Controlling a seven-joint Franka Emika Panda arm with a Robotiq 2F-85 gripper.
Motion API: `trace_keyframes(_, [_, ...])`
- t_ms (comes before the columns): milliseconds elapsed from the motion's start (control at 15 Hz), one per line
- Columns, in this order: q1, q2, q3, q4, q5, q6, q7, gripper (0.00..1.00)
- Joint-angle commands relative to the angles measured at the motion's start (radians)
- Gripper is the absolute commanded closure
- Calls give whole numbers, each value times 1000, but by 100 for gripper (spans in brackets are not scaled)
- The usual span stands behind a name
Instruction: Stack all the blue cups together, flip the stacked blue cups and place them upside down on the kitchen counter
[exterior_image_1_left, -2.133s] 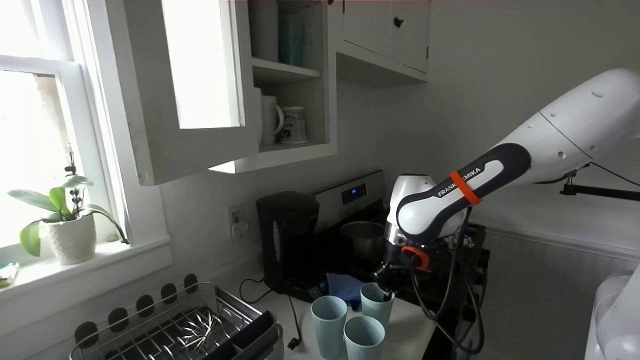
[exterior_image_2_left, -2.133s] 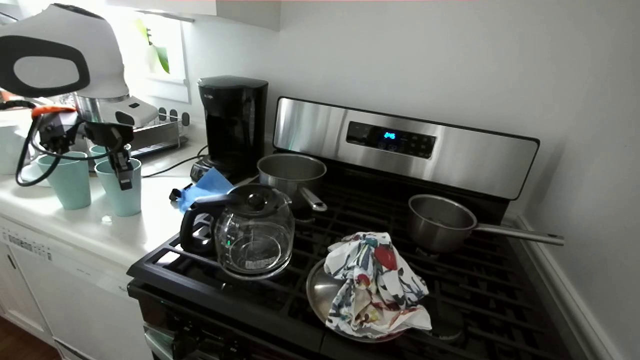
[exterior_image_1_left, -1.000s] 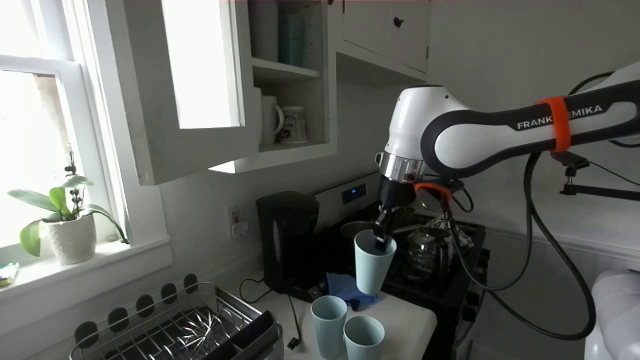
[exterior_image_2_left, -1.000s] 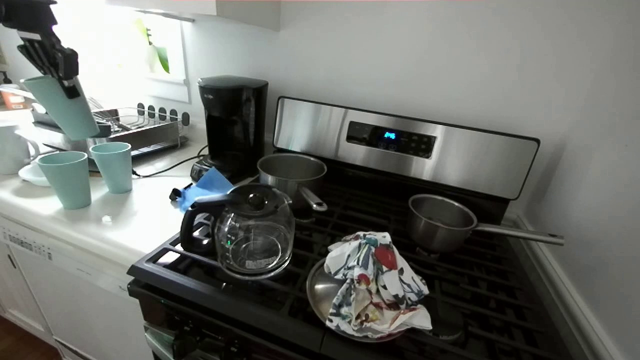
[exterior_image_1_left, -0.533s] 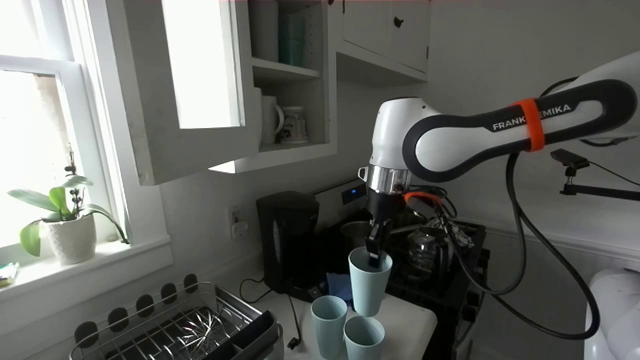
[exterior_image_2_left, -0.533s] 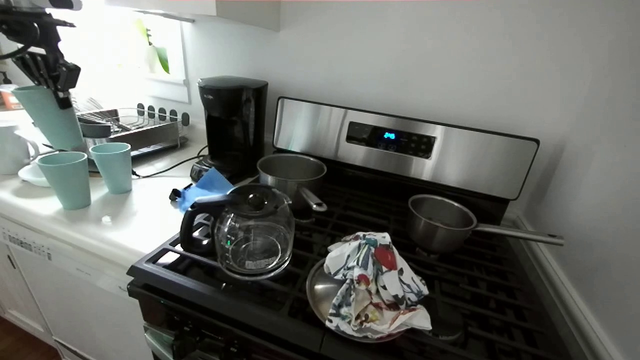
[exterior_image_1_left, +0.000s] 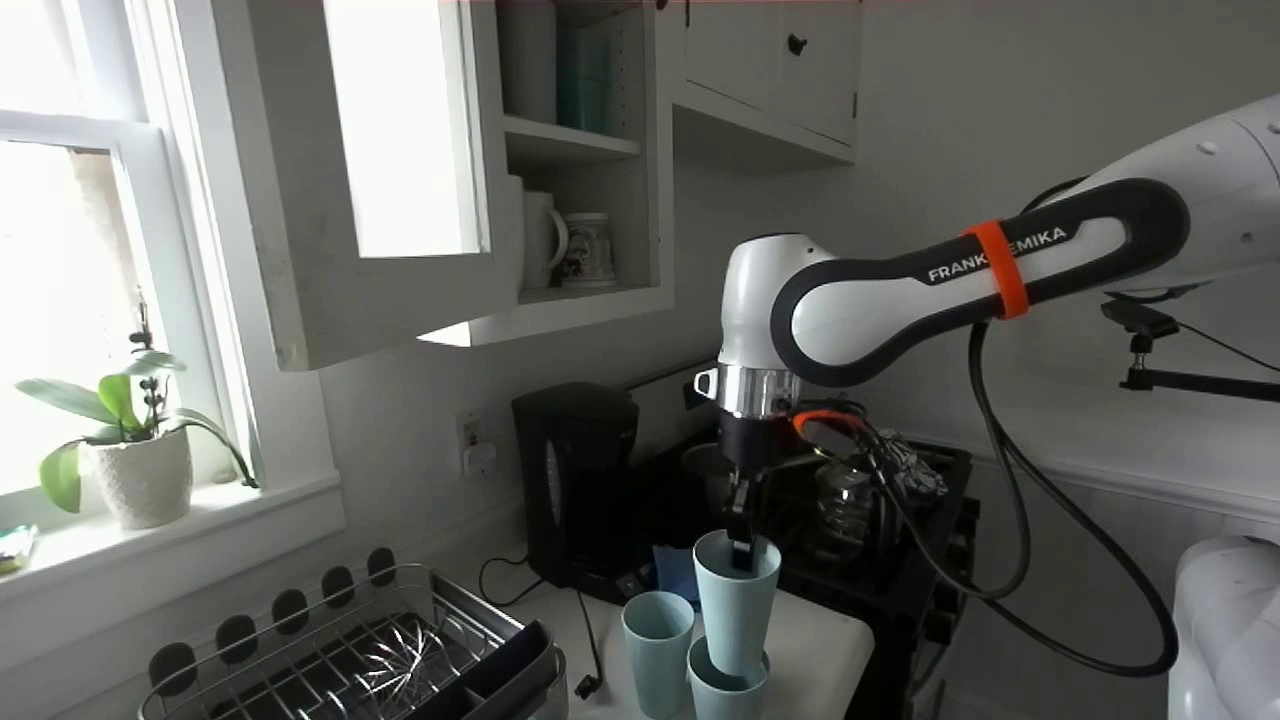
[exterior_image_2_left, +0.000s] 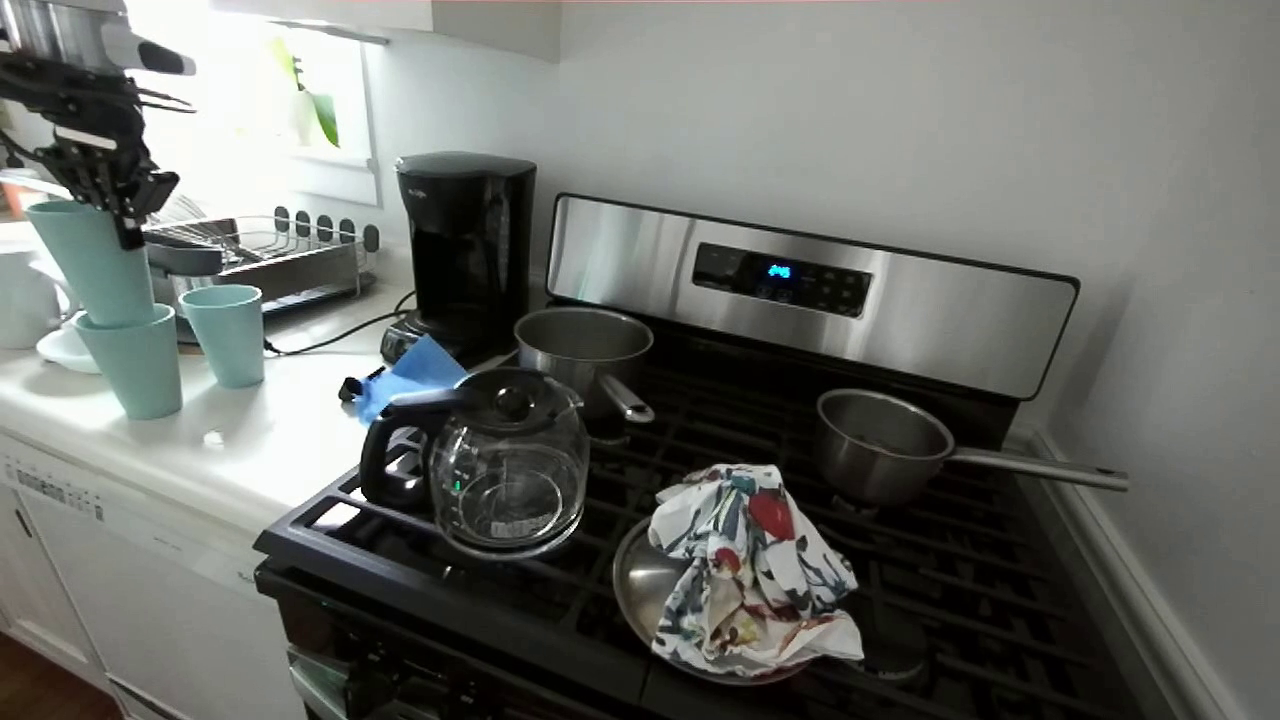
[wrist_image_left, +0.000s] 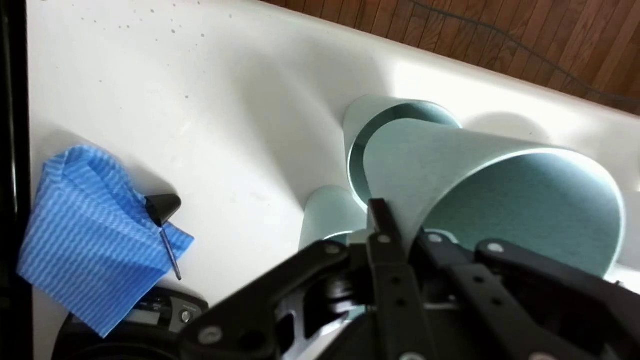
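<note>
Blue cup (exterior_image_1_left: 735, 615) (in claw (exterior_image_1_left: 743, 552)) dips into another cup (exterior_image_1_left: 728, 702).

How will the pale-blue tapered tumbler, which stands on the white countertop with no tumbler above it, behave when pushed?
The standing tumbler may tip rather easily, because it narrows toward its base. It is probably stiff: the matching tumbler looks unsquashed in the claw. Its smooth, handleless sides might slip.

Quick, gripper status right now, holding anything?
Gripper: closed, holding a blue cup by its wall near the rim, its base at the mouth of the cup below.
</note>
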Motion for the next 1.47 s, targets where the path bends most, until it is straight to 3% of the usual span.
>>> trace_keyframes(0, [9,42,-4,7,15,17,-33,99])
trace_keyframes(400, [10,101,8,-19,11,61,-45,99])
trace_keyframes(1000, [5,179,12,-94,-14,233,-99,99])
trace_keyframes(1333, [6,179,12,-89,-13,221,-105,99])
trace_keyframes(1400, [5,175,13,-85,-19,211,-103,94])
